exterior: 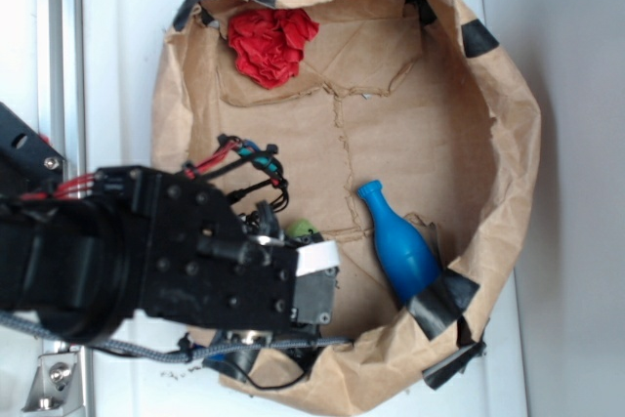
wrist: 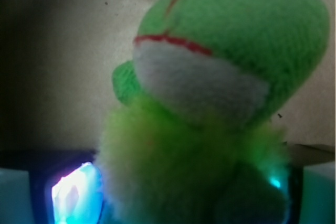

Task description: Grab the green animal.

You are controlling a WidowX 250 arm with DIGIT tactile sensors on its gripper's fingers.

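The green animal [wrist: 210, 77] fills the wrist view: darker green head, white face patch with a red line, fuzzy lime body below. In the exterior view only a small green bit of it [exterior: 305, 229] shows on the brown paper, beside the black arm. My gripper [exterior: 298, 244] is right at it. In the wrist view my gripper [wrist: 168, 205] has the plush's body between its fingers [wrist: 320, 195]. The fingers stand at the frame's lower corners, with dark gaps between them and the fuzz, so the jaws look open.
A blue plastic bottle [exterior: 395, 246] lies right of the animal. A red wrinkly cloth wad [exterior: 270, 44] lies at the back. A crumpled brown paper wall [exterior: 508, 134], taped in black, rings the work area on a white table.
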